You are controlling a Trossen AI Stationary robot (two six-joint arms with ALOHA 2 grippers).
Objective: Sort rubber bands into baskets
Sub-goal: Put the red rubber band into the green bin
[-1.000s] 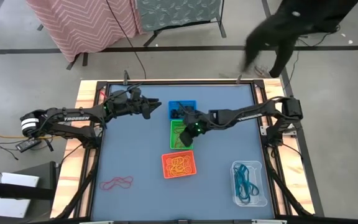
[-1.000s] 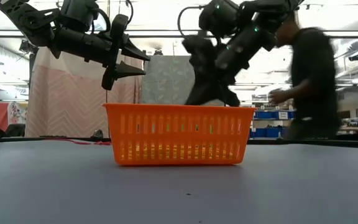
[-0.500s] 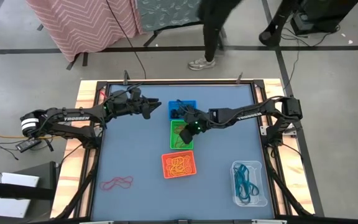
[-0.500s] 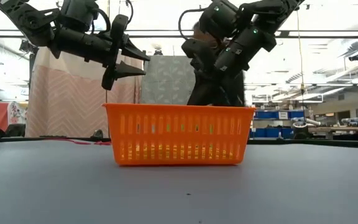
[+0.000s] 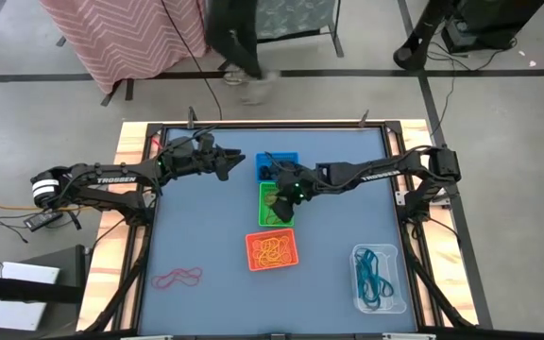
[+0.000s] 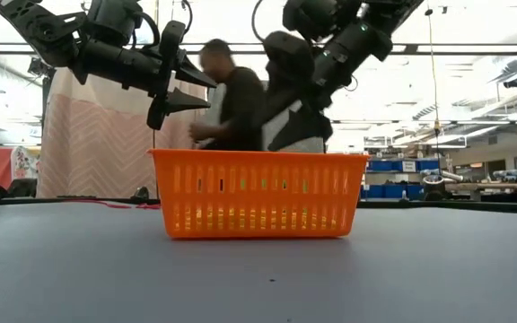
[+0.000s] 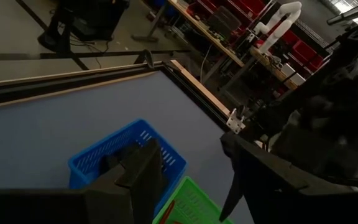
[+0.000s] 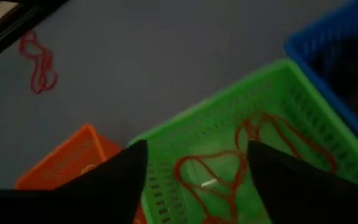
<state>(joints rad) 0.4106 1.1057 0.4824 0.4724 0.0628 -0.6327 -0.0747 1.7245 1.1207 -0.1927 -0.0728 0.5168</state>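
high view shows the right end effector point(image 5: 283, 187) near the middle of the frame, hanging over the top end of the green basket point(image 5: 275, 205). right wrist view shows its two dark fingers point(image 8: 114, 177) apart, with nothing between them. under that gap are red rubber bands point(image 8: 229, 165) lying in the green basket.

just above the green basket in the high view is the blue basket point(image 5: 278, 166). the two touch end to end. below the green one is the orange basket point(image 5: 272, 250), with yellow-orange rubber bands point(image 5: 271, 251) in it. the three make a line down the middle of the blue bench point(image 5: 206, 227). in the low view the orange basket point(image 6: 258, 193) is in front and hides the other two.

the left end effector point(image 5: 237, 163) is up in the air to the left of the blue basket, in the upper left part of the bench. its fingers point(image 7: 143, 171) are apart and hold nothing.

a clear tub point(image 5: 379, 278) sits at the lower right of the frame with teal-blue rubber bands point(image 5: 374, 276) in it. a few loose red rubber bands point(image 5: 178, 278) lie on the bench at the lower left, well apart from the baskets.

a person point(image 6: 232, 108) is behind the bench in the low view.
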